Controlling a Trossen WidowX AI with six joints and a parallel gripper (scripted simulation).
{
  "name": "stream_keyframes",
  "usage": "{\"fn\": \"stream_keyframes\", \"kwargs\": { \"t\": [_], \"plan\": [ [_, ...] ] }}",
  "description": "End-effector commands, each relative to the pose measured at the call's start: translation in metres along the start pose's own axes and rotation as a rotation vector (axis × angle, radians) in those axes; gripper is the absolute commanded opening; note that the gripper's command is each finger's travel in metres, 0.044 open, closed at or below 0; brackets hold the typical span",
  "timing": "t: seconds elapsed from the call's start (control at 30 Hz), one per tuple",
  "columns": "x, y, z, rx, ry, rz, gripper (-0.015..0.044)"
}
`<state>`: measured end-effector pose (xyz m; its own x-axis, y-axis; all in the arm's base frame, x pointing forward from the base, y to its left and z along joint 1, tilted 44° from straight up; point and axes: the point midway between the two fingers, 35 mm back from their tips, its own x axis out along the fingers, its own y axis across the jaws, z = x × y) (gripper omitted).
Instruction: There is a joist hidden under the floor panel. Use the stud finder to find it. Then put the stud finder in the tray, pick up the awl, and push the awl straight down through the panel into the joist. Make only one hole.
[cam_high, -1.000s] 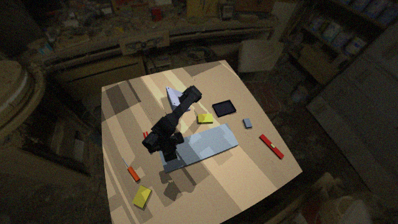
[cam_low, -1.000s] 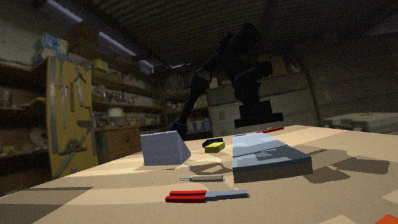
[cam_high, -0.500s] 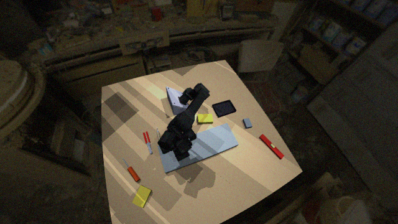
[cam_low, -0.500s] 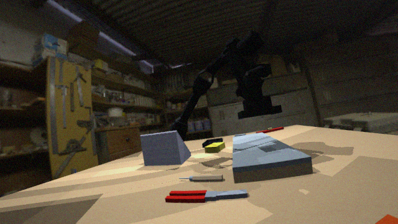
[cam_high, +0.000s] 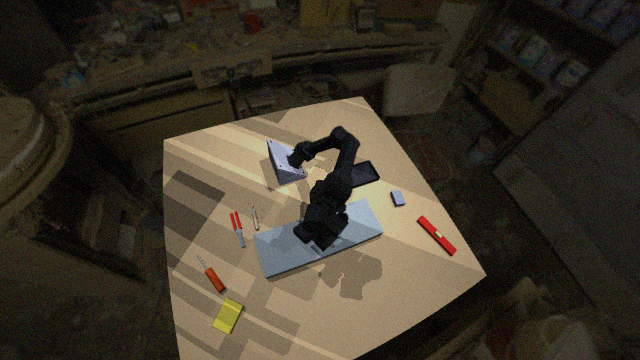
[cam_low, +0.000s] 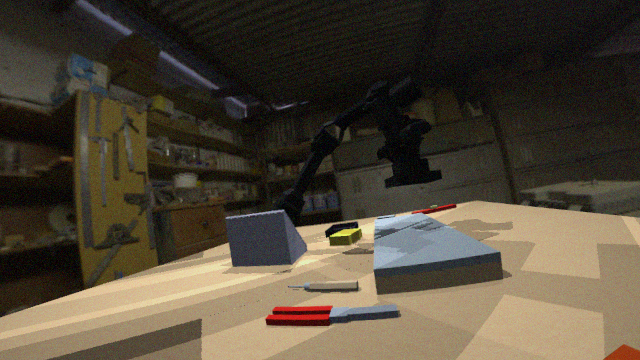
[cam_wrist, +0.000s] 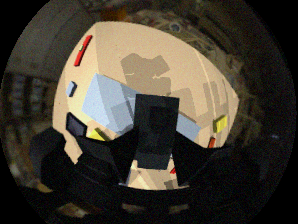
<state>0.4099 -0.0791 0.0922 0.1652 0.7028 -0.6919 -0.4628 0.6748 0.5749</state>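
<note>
The floor panel (cam_high: 280, 255) (cam_low: 440, 245) (cam_wrist: 105, 102) is a blue-grey slab. My gripper (cam_low: 407, 167) (cam_wrist: 155, 128) is shut on the stud finder (cam_low: 414, 178) (cam_wrist: 156, 112), a dark block, and holds it well above the panel. In the top view the arm covers the middle of the panel and the stud finder is hard to tell from the dark gripper. The awl (cam_high: 256, 219) (cam_low: 332, 286), with a pale handle and thin tip, lies on the table beside the panel's end. The black tray (cam_high: 377, 177) (cam_low: 342, 230) (cam_wrist: 76, 124) is behind the panel. No hole can be made out.
A grey wedge (cam_high: 286, 165) (cam_low: 260, 240) stands behind. Red-handled pliers (cam_high: 239, 232) (cam_low: 300, 320), an orange screwdriver (cam_high: 215, 280) and a yellow block (cam_high: 228, 316) lie left. Another yellow block (cam_low: 345, 237) (cam_wrist: 97, 134) lies near the tray. A small blue-grey block (cam_high: 398, 198) and a red level (cam_high: 430, 227) lie right.
</note>
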Motion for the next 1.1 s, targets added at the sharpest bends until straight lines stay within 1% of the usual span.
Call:
{"fn": "stream_keyframes", "kwargs": {
  "t": [0.0, 0.53, 1.07],
  "plan": [
    [-0.001, 0.025, 0.009, -0.058, -0.005, 0.008, 0.0000],
    [0.004, 0.138, 0.029, -0.320, -0.008, 0.064, 0.0000],
    [0.006, 0.246, 0.014, -0.580, -0.022, 0.142, 0.0000]
  ]
}}
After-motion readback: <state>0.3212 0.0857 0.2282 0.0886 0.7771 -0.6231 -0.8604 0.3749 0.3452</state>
